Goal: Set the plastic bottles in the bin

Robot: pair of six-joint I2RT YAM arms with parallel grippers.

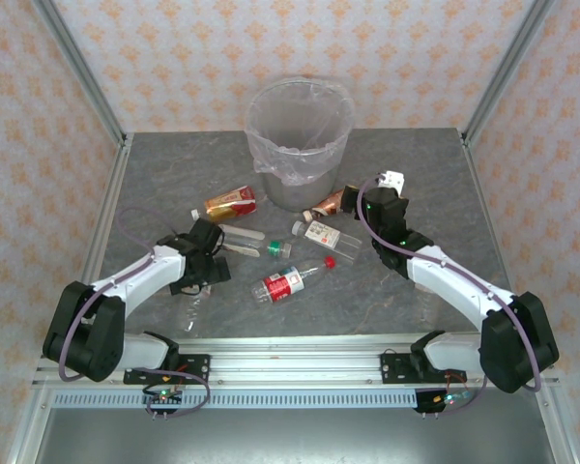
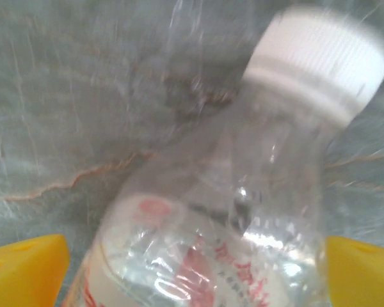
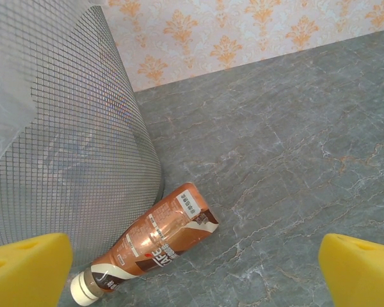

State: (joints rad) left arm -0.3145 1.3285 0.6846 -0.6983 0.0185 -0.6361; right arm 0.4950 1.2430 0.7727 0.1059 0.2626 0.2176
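We find the left gripper (image 2: 195, 272) spread around a clear, white-capped, red-printed bottle (image 2: 243, 211). The right gripper (image 3: 193, 272) is spread, facing a copper-brown bottle (image 3: 157, 240).

A grey, marble-veined table (image 3: 294, 192) is seen spread beneath the right gripper (image 3: 192, 275), and a cream wall (image 3: 243, 32) patterned with orange motifs is seen ahead of it.
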